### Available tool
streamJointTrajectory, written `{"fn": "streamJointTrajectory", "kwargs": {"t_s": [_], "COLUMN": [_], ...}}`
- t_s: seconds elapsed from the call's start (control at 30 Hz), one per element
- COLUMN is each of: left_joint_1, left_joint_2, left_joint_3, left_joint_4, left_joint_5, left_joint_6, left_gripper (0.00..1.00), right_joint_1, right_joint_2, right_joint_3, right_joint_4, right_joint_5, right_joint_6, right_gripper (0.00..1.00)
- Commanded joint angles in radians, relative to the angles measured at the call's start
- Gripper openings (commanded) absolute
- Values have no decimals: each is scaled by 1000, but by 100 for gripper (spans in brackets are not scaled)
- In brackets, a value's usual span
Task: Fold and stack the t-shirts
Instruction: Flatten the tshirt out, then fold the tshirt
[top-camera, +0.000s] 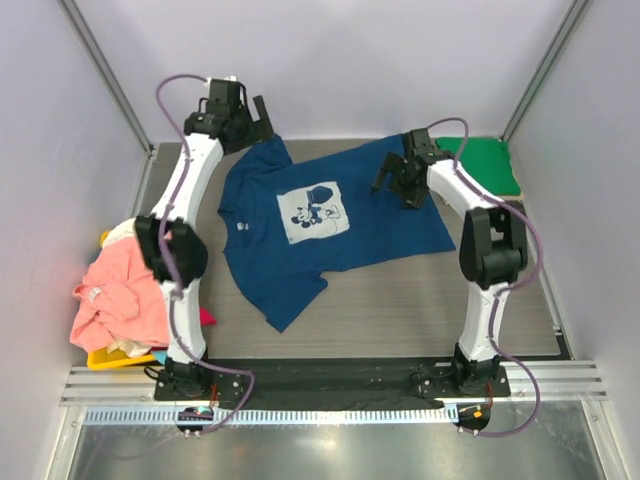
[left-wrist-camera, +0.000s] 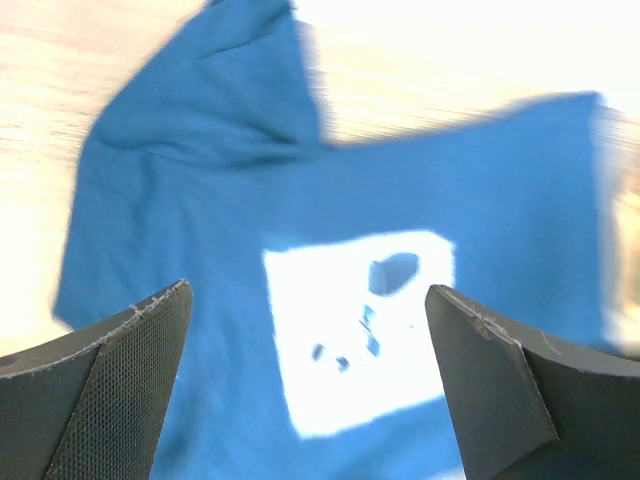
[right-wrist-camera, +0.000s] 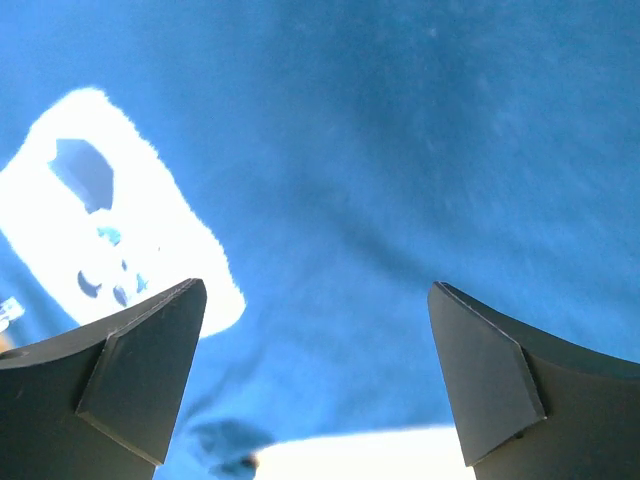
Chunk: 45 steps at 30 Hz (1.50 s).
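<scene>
T-shirts: one navy (top-camera: 370, 225), one green (top-camera: 485, 165), one pink (top-camera: 120, 290); left gripper (left-wrist-camera: 310, 300), right gripper (right-wrist-camera: 315, 295) spread.

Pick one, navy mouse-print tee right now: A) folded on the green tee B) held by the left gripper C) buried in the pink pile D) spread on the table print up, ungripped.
D: the navy tee lies spread print up on the table, and the left gripper and right gripper both stand open above it, empty.
</scene>
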Motion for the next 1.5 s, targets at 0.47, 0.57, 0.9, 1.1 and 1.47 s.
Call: {"fn": "streamJointTrajectory", "kwargs": {"t_s": [0.47, 0.57, 0.9, 1.1, 1.47], "left_joint_1": [-308, -311, -333, -380, -549], "left_joint_2": [-1132, -1215, -1253, -1189, -1074], "left_joint_3": [-1371, -1521, -1725, -1750, -1755], "left_joint_4": [76, 119, 242, 282, 342], "left_joint_5": [-50, -18, 36, 32, -21], "left_joint_6": [-393, -447, -541, -567, -689], "left_gripper": [93, 94, 96, 94, 76], "right_joint_1": [-291, -329, -342, -347, -351], "right_joint_2": [-714, -687, -487, -394, -326], "right_joint_3": [-782, -815, -802, -807, -799], "right_joint_4": [89, 139, 286, 393, 442], "right_joint_5": [-33, -61, -27, -63, -103], "right_joint_6": [-25, -16, 30, 47, 47], "right_gripper": [98, 98, 90, 73, 36]}}
